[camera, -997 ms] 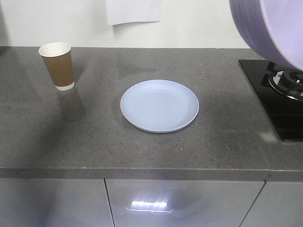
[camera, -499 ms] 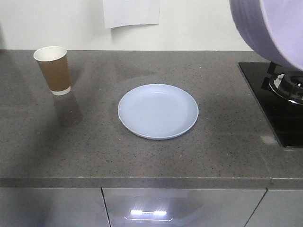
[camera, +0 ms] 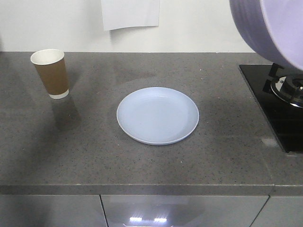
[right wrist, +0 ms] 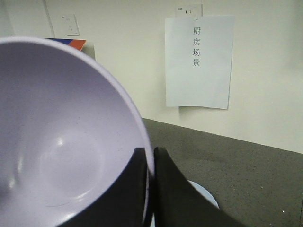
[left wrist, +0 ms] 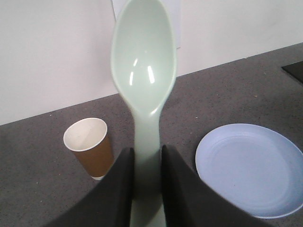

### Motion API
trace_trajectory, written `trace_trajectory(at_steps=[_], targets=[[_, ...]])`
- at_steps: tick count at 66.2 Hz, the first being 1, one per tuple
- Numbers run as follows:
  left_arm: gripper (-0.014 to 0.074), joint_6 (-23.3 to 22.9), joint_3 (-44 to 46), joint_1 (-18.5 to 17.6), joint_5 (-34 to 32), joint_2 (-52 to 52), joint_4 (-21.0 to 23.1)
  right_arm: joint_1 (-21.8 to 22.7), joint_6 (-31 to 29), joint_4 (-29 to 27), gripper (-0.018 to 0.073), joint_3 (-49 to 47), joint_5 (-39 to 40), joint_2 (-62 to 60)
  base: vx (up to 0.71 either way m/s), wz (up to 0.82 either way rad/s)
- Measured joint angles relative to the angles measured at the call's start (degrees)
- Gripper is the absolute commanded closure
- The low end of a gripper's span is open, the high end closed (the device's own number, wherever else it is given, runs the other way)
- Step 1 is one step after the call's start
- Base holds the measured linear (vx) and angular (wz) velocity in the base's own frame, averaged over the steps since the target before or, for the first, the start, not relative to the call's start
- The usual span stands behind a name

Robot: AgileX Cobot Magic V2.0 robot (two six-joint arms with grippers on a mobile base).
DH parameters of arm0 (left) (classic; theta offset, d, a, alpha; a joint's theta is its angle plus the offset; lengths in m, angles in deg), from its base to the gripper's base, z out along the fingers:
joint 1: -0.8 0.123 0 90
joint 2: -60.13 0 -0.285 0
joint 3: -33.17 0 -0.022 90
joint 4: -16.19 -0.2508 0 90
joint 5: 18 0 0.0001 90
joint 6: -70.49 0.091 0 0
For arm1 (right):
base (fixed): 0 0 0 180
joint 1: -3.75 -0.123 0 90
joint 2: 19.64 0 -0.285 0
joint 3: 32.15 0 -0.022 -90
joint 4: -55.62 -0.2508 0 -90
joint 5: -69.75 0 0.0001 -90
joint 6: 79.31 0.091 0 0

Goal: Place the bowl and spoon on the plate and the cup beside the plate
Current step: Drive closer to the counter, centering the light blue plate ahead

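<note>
The pale blue plate [camera: 157, 115] lies flat and bare at the middle of the grey speckled countertop [camera: 94, 142], and everything else is placed from it. The brown paper cup [camera: 50, 73] stands upright well to the plate's left and a little farther back, apart from it, its white inside showing. To the plate's right is a black gas hob [camera: 279, 104], cut off by the frame edge, with only part of one burner visible. Above and to the right of the plate, the lavender bowl [camera: 272, 28] hangs in the air close to the front camera, so large and cropped that only part of its outer wall and rim show. In the right wrist view the right gripper [right wrist: 149, 155] is clamped on the bowl's rim, one dark finger inside and one outside; the bowl fills the left half of that view and hides nearly all of the plate, of which only a sliver shows beyond the fingers. In the left wrist view the left gripper [left wrist: 147, 152] pinches the handle of the mint-white spoon [left wrist: 143, 71], scoop pointing up, held in the air to the plate's left; the handle's lower end runs out of frame. Neither arm shows in the front view. A paper sheet [right wrist: 199, 61] with printed characters hangs on the wall behind the plate.
</note>
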Motion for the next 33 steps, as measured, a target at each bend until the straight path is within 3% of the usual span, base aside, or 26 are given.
trace_trajectory(at_steps=[33], targets=[[0.0602,0.00,0.00,0.00,0.00,0.00,0.00,0.00,0.00,0.00,0.0564,0.00,0.00,0.00,0.03,0.00]])
